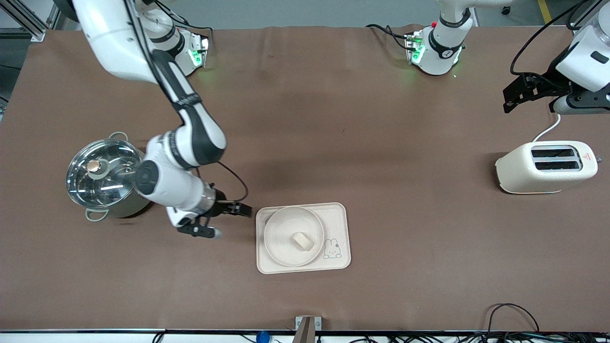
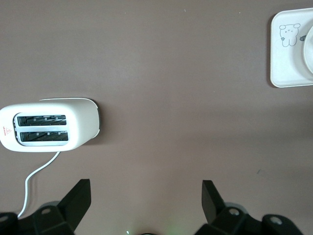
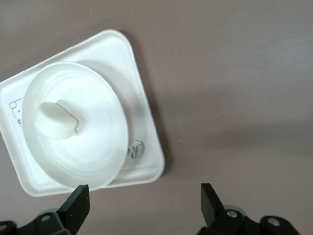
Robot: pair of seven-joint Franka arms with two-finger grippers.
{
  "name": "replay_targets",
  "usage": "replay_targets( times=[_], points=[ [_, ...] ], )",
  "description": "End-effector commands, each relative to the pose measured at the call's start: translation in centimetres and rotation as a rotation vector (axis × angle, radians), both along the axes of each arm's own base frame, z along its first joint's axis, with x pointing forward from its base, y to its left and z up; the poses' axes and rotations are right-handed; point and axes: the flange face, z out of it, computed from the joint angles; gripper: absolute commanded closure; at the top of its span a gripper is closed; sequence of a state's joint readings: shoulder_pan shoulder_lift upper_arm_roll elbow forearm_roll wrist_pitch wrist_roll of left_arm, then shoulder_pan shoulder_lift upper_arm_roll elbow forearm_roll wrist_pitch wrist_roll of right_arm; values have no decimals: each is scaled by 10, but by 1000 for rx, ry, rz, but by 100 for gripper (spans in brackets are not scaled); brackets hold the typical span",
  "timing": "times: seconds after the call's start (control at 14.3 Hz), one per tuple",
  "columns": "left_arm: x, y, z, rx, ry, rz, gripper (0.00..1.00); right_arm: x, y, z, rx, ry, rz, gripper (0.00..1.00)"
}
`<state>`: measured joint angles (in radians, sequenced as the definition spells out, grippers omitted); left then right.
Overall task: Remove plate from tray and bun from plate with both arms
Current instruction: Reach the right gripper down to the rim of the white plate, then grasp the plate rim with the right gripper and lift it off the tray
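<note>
At the left of the front view stands a lidded steel pot (image 1: 106,177). Just right of it, lower centre-left, the right gripper (image 1: 225,222) hangs low with fingers apart, holding nothing, just beside the rectangular cream tray (image 1: 339,215). The round cream plate (image 1: 281,233) lies on that tray, the small pale oblong bun (image 1: 303,241) on the plate. The approach seems in hand; next, closing on the plate's rim. Right of these sits a cream toaster (image 1: 545,166); at upper right the left gripper (image 1: 517,97) waits, fingers spread.

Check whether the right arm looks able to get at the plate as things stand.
Probably yes. The right gripper hangs with open fingers beside the tray, at its end toward the pot. The plate lies on it uncovered, holding only the bun.
</note>
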<state>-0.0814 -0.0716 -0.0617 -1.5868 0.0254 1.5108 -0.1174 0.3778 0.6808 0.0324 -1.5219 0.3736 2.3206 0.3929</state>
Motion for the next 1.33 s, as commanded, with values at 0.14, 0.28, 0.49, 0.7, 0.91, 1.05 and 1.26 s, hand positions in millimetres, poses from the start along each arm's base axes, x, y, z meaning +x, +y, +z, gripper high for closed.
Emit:
replay_targets(
  times=[0.14, 0.28, 0.49, 0.7, 0.91, 1.05, 1.26],
  points=[
    [2, 1, 4, -10, 10, -16, 0, 14, 36, -39, 24, -21, -68, 1],
    [2, 1, 4, -10, 10, -16, 0, 15, 38, -61, 23, -51, -78, 4],
    [2, 2, 3, -8, 11, -16, 0, 20, 54, -69, 34, -72, -67, 35],
    [2, 3, 4, -9, 11, -14, 0, 20, 60, -81, 31, -72, -53, 64],
    [1, 7, 6, -10, 8, -5, 0, 18, 62, -87, 29, -77, -39, 100],
    [3, 8, 6, -7, 8, -2, 0, 23, 55, -79, 31, -97, -26, 100],
    [2, 7, 6, -7, 8, -5, 0, 10, 50, -52, 41, -114, 96, 100]
  ],
)
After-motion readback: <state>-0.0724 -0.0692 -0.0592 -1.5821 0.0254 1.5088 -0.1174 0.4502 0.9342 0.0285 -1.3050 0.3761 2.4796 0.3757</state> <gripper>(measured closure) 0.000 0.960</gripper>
